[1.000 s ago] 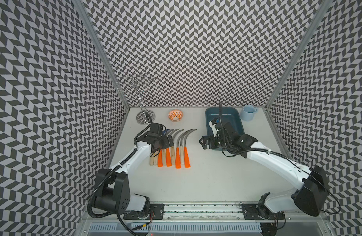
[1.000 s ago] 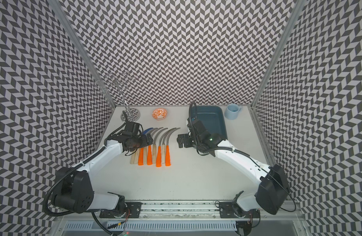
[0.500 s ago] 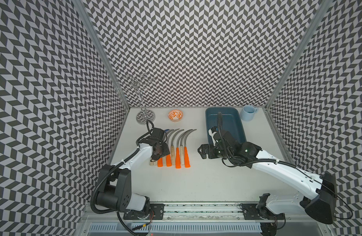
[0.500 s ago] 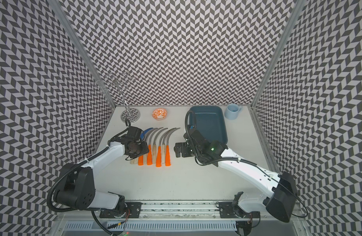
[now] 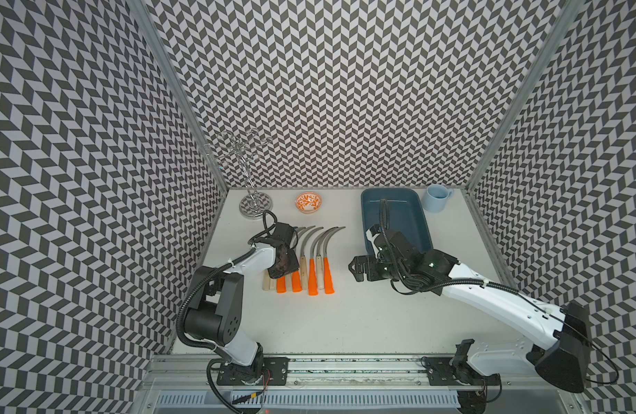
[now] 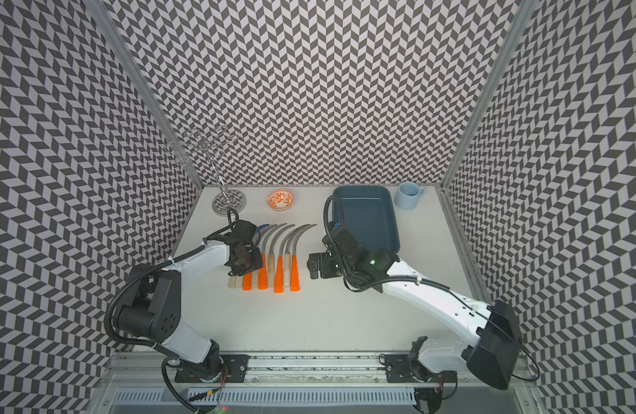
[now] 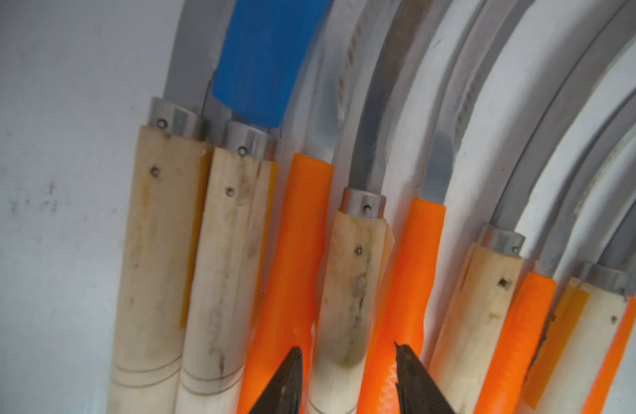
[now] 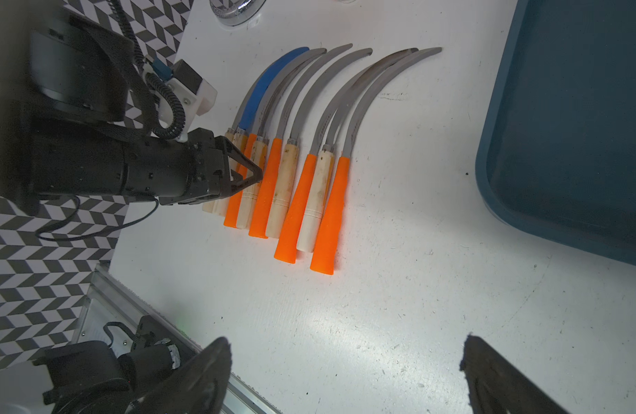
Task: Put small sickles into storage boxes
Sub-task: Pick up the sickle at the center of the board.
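The worktop (image 5: 345,322) carries everything, and the task looks to be at its very start. No sickle shows in the tray (image 6: 366,218) in either top view or in the right wrist view, though the right arm hides part of the tray's near edge. All the sickles (image 5: 311,265) lie flat in one close row left of the tray and well apart from it, with their blade tips bending toward it. I count nine handles, orange or pale wood, and one blade is blue. So none is stored and all are left to move. The right gripper (image 8: 345,376) hangs between the row and the tray, just off the tray's near left corner, its fingers (image 8: 201,380) wide apart and empty. The left gripper (image 7: 347,358) sits low over the end of the row farthest from the tray. Its fingers (image 7: 284,387) stand a narrow gap apart astride one wood handle (image 7: 348,286), the tips over the orange handles on either side. Whether they already pinch it cannot be told. In my judgement the first pick is in hand, with a carry and a drop into the tray to follow for every sickle.
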